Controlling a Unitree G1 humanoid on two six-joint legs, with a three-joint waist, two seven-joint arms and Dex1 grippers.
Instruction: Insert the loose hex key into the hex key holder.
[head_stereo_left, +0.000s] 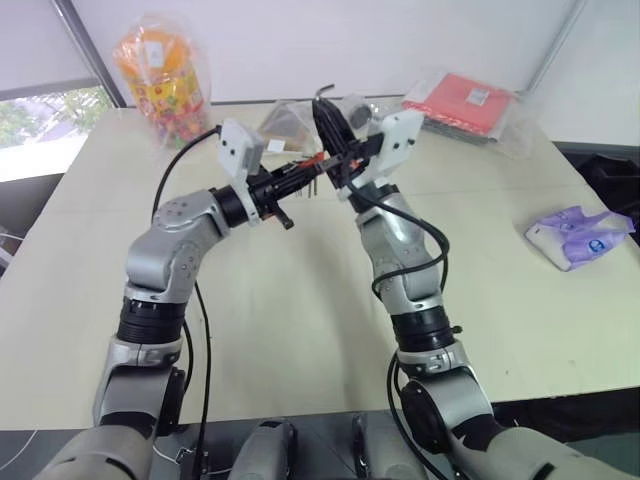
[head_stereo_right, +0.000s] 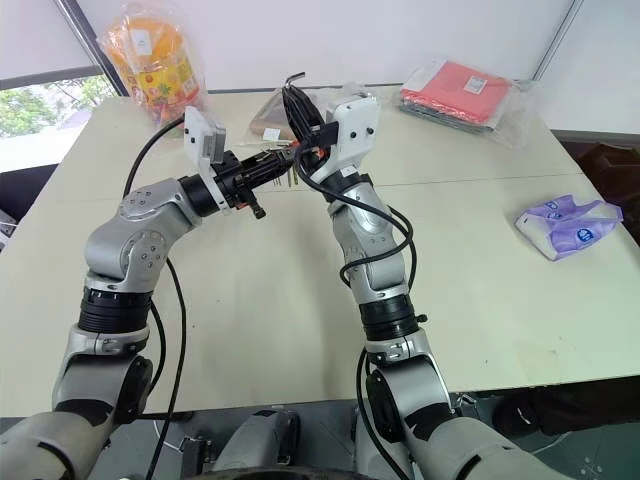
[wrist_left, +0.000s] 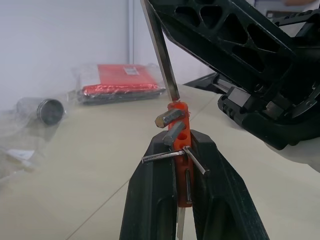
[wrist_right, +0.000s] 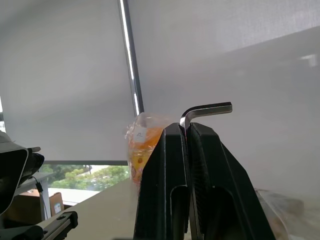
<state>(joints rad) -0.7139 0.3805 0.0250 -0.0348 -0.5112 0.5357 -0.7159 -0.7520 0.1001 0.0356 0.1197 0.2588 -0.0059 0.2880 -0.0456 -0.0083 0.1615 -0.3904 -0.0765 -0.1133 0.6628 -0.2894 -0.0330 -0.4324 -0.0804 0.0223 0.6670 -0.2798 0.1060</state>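
My left gripper (wrist_left: 180, 146) is shut on the hex key holder (wrist_left: 179, 131), a small orange-red block with thin grey keys fanning out of it. It is held above the table's far middle (head_stereo_left: 316, 160). My right gripper (wrist_right: 186, 129) is shut on the loose hex key (wrist_right: 206, 109), whose short bent leg sticks out past the fingertips. In the left wrist view the key's long straight leg (wrist_left: 161, 50) slants down, and its end meets the top end of the holder. The two grippers cross close together in the head views, the right gripper (head_stereo_left: 324, 108) pointing up.
On the pale table (head_stereo_left: 300, 300) lie an orange snack bag (head_stereo_left: 165, 70) at the far left, a brown packet (head_stereo_left: 285, 120) behind the grippers, a red packet in clear plastic (head_stereo_left: 465, 100) at the far right, and a purple tissue pack (head_stereo_left: 580, 235) at the right. A metal cylinder (wrist_left: 47, 110) lies in plastic wrap.
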